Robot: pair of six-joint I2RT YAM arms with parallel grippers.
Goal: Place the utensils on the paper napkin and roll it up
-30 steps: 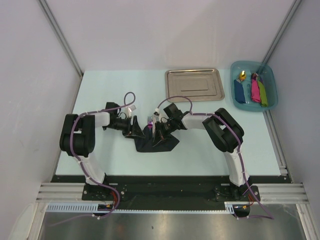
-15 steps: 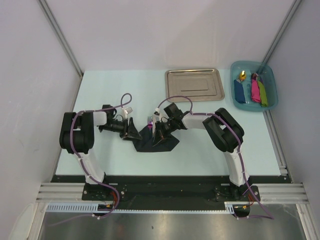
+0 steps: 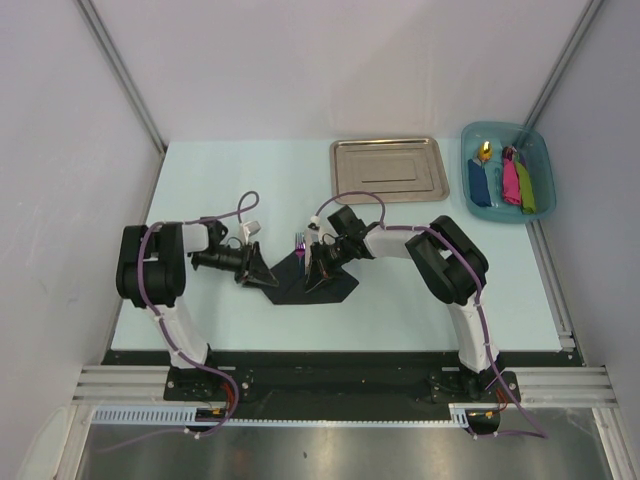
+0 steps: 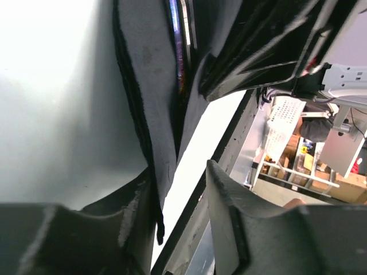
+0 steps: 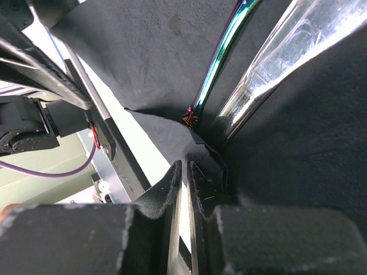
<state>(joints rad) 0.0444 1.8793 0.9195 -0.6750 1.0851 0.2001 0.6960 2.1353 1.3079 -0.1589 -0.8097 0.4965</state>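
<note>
Right wrist: right jaws nearly together, clamped on a raised fold of the napkin at the fingertips. Just past them the utensils lie on the black sheet side by side, one handle purple-green, the other piece silvery. Left wrist: left jaws apart, straddling the napkin's loose edge, which hangs beside one finger; not pinched. Top view: both arms meet mid-desk, napkin crumpled between them on the desk, fork tines poking out its far side. Steel tray sits further back, apart from the napkin. Blue bin with coloured items is beside the tray, far right.
</note>
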